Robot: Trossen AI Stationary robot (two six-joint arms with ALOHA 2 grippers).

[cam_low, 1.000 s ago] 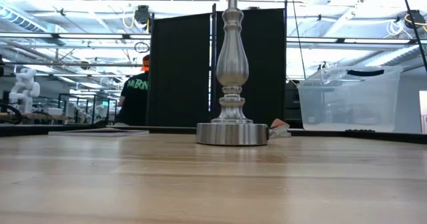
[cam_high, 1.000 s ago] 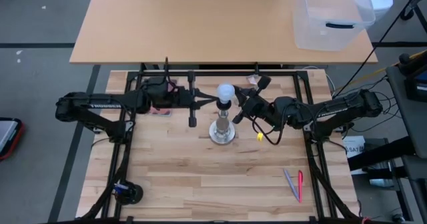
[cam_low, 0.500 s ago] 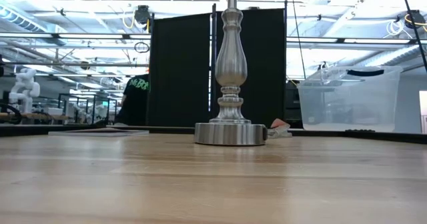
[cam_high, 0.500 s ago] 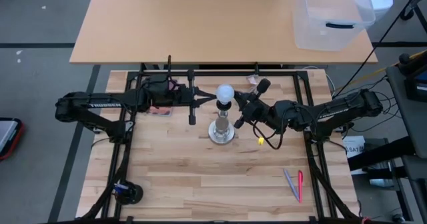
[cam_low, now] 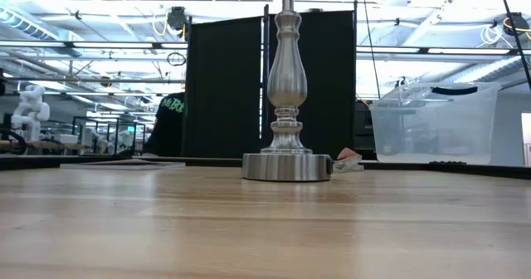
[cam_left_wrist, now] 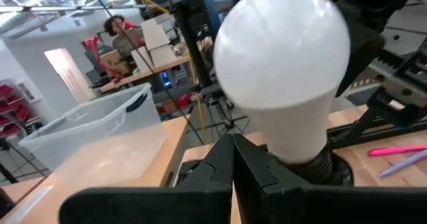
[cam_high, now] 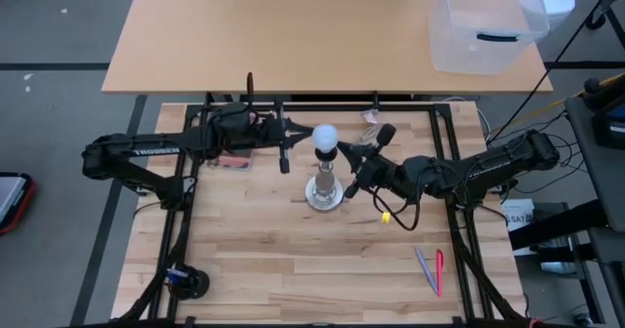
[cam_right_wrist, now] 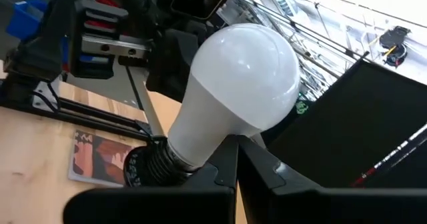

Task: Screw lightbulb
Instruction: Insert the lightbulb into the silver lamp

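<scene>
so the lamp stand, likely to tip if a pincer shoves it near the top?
Probably some risk: the stand is tall and slim, so a push near the lightbulb has leverage. Its wide, flat metal base looks heavy and likely resists. It may slide on the smooth wooden table instead.

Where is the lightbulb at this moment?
In the high view, the lightbulb sits atop the silver lamp stand at table centre, between the left gripper and right gripper.

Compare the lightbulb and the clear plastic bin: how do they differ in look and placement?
The lightbulb is small, white and frosted; the clear bin is large, boxy and see-through. The lightbulb sits in the socket atop the silver stand on the slatted table; the bin rests on the smooth table behind. Both stand upright.
</scene>
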